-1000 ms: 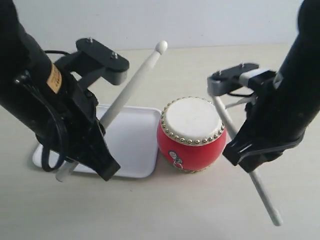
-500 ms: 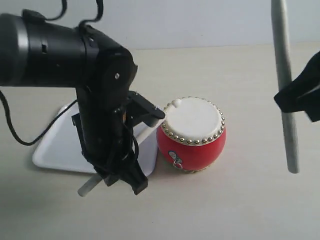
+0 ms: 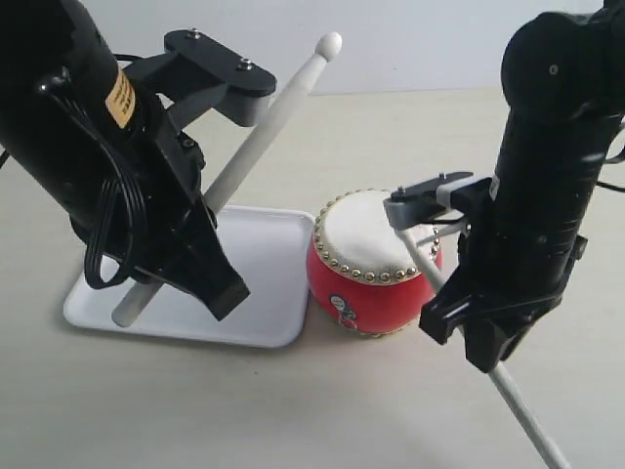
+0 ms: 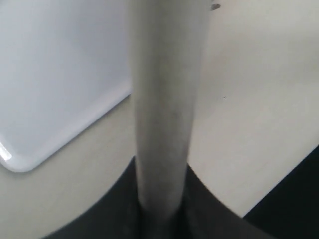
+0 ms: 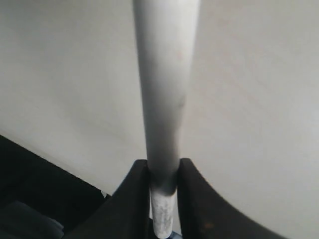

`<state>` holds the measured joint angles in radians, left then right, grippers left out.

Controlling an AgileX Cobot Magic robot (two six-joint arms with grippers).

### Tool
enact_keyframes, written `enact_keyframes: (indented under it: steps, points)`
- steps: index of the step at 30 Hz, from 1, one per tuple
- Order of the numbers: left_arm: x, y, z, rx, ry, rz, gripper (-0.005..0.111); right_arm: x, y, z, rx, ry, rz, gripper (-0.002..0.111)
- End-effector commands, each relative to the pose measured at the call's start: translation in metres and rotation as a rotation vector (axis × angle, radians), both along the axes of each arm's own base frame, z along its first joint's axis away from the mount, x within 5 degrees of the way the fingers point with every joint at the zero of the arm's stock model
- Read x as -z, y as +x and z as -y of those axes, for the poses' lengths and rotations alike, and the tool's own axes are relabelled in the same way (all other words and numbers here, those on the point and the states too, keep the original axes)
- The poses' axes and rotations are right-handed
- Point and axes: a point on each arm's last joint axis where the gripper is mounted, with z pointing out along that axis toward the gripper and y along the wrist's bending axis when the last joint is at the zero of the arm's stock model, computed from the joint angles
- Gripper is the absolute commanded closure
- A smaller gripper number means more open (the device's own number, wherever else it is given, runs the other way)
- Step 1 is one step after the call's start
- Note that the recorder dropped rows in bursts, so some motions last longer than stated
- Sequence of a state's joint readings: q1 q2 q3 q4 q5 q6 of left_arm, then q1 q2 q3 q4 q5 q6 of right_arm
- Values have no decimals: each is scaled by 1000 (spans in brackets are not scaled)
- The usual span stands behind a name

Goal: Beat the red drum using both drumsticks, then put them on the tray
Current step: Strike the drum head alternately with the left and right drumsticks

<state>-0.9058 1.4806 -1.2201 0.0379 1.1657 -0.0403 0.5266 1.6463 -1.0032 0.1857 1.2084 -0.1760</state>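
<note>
- Red drum (image 3: 366,264), round-bellied with a cream skin top ringed by gold studs, stands near the middle of the wide pale beige worktop (image 3: 322,410).
- Two bulky black robot arms come next. The left arm (image 3: 107,176) leans over the tray, and the right arm (image 3: 547,195) stands in front of the drum's right flank, hiding part of it.
- A flat white rectangular plastic tray (image 3: 264,274) with rounded corners and a low rim lies on the worktop just beside the drum, on its left.
- The left drumstick (image 3: 264,156), a slim pale cream wooden stick, is clenched in the left fingers (image 4: 114,219). It tilts steeply, with its rounded tip high behind the drum and its butt end low by the tray's front left edge.
- The right drumstick (image 3: 522,415), of the same pale wood, is clamped between the right fingers (image 5: 134,199). It slants from the front right of the worktop up across the drum's right rim. Its tip is hidden under a grey bracket (image 3: 430,205), so contact with the skin cannot be told.
</note>
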Motion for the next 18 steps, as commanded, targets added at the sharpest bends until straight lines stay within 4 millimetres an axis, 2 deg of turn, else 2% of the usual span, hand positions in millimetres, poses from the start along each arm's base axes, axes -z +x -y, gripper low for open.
enact_keyframes:
  steps: [1,6,9,14,18]
  points:
    - [16,2,3,-2,-34,27,107,-54,-3,3,-1,98,172,108]
    - [60,5,8,18,39,-26,107,-119,-27,16,13,227,392,108]
    - [90,10,14,31,123,-90,107,-145,-43,26,12,281,489,108]
    - [140,16,22,51,260,-199,107,-161,-59,37,10,312,565,108]
    - [153,18,24,49,334,-258,107,-158,-56,36,7,293,559,108]
